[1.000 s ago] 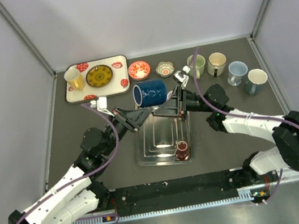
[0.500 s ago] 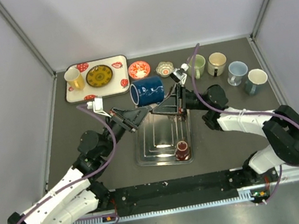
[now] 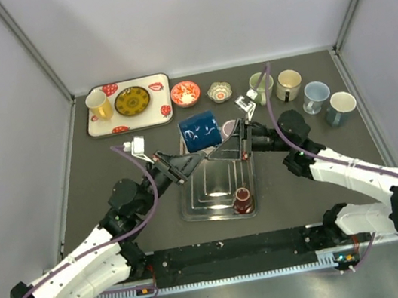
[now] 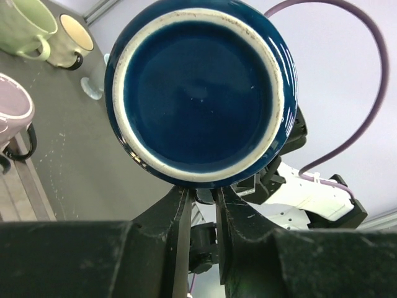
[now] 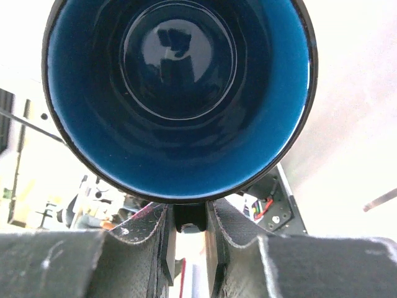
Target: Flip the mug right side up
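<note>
The dark blue mug (image 3: 201,131) hangs on its side in the air above the far end of the metal tray (image 3: 193,207). Its handle points down toward the arms. My left gripper (image 3: 199,158) comes from the left, and its wrist view shows the mug's white-ringed base (image 4: 198,93) with the handle between my left gripper's (image 4: 201,205) narrow jaws. My right gripper (image 3: 230,142) comes from the right, and its wrist view looks into the mug's blue mouth (image 5: 180,93). There my right gripper (image 5: 188,220) is shut on the handle.
A small maroon cup (image 3: 243,200) stands on the tray's near right corner. Several mugs (image 3: 288,85) stand at the back right, and a lilac mug (image 4: 12,112) is close behind the blue one. A patterned tray (image 3: 163,94) with a yellow mug (image 3: 98,105) sits at the back left, beside two small bowls (image 3: 185,92).
My left gripper has stayed at the mug's handle. The mug has shifted slightly nearer and tilted in my right gripper.
</note>
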### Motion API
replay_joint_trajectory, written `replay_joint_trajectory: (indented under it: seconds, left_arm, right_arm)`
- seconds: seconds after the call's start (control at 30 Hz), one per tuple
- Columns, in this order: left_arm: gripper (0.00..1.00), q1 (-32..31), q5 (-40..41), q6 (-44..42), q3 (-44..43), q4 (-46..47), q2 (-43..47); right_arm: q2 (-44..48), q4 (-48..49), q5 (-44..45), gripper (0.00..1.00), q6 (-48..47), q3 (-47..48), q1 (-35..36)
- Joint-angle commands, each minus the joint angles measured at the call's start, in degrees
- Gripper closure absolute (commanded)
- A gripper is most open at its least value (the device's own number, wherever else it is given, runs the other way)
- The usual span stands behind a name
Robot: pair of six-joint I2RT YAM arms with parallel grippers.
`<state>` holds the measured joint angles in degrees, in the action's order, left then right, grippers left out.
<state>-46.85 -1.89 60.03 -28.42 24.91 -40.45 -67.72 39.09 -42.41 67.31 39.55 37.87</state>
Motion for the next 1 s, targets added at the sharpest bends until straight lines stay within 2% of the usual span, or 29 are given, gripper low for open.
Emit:
replay_joint_trajectory:
  seconds: [0.0, 0.7, 0.83, 0.97]
  left_arm:
    - [0.76, 0.4, 5.4, -1.6, 0.6, 3.2, 2.8]
    - [0.7, 0.4, 7.0, -0.5, 2.8, -2.3, 7.0]
    - [0.69, 0.4, 8.3, -1.3, 3.4, -6.6, 10.0]
    - [0.69, 0.4, 10.9, -2.3, 4.4, -9.3, 14.5]
  right_arm:
    - [4.5, -8.1, 5.8, 1.0, -8.4, 2.5, -0.4]
    - [12.9, -26.2, 12.0, 1.0, -19.7, 1.1, -0.4]
    - [15.3, -37.4, 17.0, 1.0, -25.8, 3.5, -1.0]
    - [16.1, -44.7, 19.6, 1.0, -28.7, 6.5, -6.4]
